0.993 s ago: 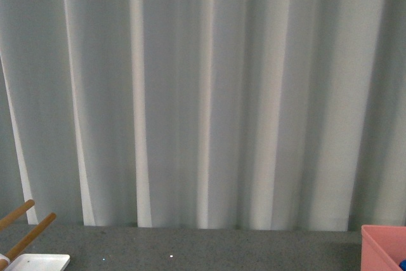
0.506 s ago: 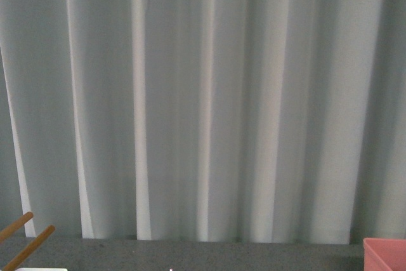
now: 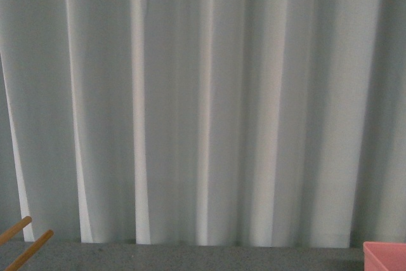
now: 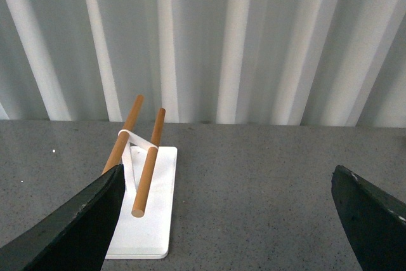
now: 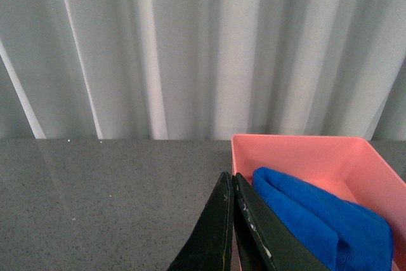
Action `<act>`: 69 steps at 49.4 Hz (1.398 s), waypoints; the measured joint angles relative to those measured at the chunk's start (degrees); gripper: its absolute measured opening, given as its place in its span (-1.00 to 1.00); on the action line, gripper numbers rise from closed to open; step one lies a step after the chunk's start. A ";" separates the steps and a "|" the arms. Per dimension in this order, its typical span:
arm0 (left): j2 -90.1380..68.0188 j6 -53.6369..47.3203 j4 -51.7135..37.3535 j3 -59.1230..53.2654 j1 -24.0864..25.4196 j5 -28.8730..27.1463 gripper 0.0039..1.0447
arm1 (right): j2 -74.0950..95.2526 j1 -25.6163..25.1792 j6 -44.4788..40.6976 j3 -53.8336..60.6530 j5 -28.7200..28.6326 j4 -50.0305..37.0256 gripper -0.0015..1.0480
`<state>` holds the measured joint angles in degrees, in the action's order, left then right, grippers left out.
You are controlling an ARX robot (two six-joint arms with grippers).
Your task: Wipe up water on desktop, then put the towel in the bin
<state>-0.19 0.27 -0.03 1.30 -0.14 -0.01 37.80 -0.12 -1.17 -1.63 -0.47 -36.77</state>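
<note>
In the right wrist view the royal-blue towel (image 5: 317,211) lies folded inside the salmon-pink bin (image 5: 298,150) on the dark grey desktop (image 5: 108,188). My right gripper (image 5: 230,185) is shut and empty, its tips at the bin's near left corner, beside the towel. In the left wrist view my left gripper (image 4: 228,185) is open and empty above bare desktop (image 4: 254,182). In the front view only a corner of the bin (image 3: 386,255) shows at the lower right, and a thin strip of desktop (image 3: 190,257); neither gripper shows there.
A flat white tray (image 4: 149,220) with two slanted wooden sticks (image 4: 149,160) sits by my left gripper; the stick ends (image 3: 22,242) show in the front view. A pale pleated curtain (image 3: 203,99) hangs behind the table.
The front view has tilted upward: the desktop strip, the white tray and the bin have slid down, and the tray has left the picture.
</note>
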 joint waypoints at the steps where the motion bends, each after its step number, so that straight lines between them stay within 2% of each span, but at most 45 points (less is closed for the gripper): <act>1: 0.00 0.00 0.00 0.00 0.00 -0.02 0.88 | -0.79 0.00 0.02 0.04 0.00 0.74 -0.93; 31: 0.00 0.00 0.00 0.00 0.00 -0.02 0.88 | -22.03 0.02 0.26 0.26 0.22 20.83 -0.93; 49: 0.00 0.00 0.00 0.00 0.00 -0.02 0.88 | -27.82 0.02 0.46 0.26 0.22 26.60 -0.93; 54: 0.00 0.00 0.00 0.00 0.00 -0.02 0.88 | -34.80 0.02 0.55 0.26 0.24 35.67 -0.93; 69: 0.07 0.00 0.00 0.00 0.00 -0.02 0.88 | -37.55 0.02 0.55 0.26 0.39 36.70 -0.92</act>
<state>-0.12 0.27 -0.03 1.30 -0.14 -0.03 0.25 -0.10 -0.62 -1.37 -0.08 -0.08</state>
